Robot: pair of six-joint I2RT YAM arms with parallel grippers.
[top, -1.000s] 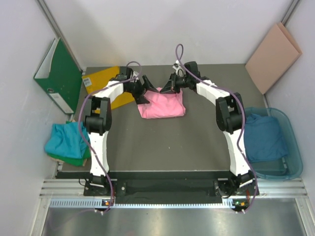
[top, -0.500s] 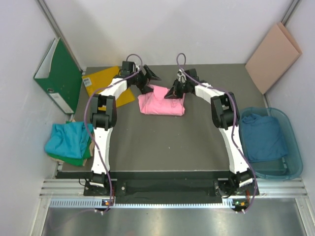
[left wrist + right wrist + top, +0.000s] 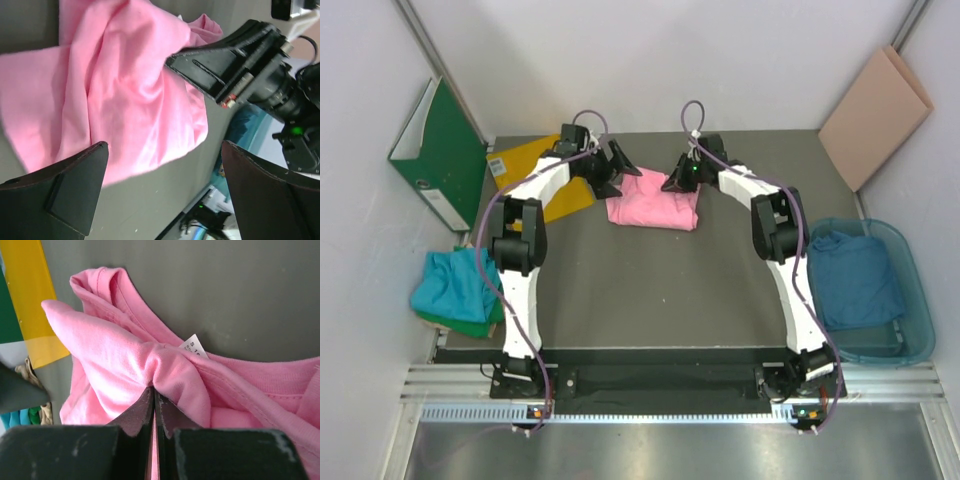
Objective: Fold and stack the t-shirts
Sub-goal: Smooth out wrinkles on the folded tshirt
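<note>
Pink cloth t-shirt [image 3: 653, 208]: loosely bunched at the upper centre of the top view, lying on the dark grey surface [image 3: 650, 300] between the two hands.
Right hand [image 3: 154, 396]: fingers pressed together, pinching a raised fold of the pink cloth t-shirt close to its collar and white label [image 3: 192, 346].
Left hand [image 3: 164, 150]: fingers spread wide, poised over the shirt's left edge in the top view.
Teal and green t-shirts [image 3: 453, 290]: heaped at the left edge of the top view, beside the surface.
Dark blue t-shirt [image 3: 855, 280]: inside the translucent blue tub [image 3: 916, 310] at the right edge.
Yellow flat sheet [image 3: 525, 160]: upper left on the surface, partly under the left arm.
Green binder [image 3: 445, 150]: leaning against the left wall.
</note>
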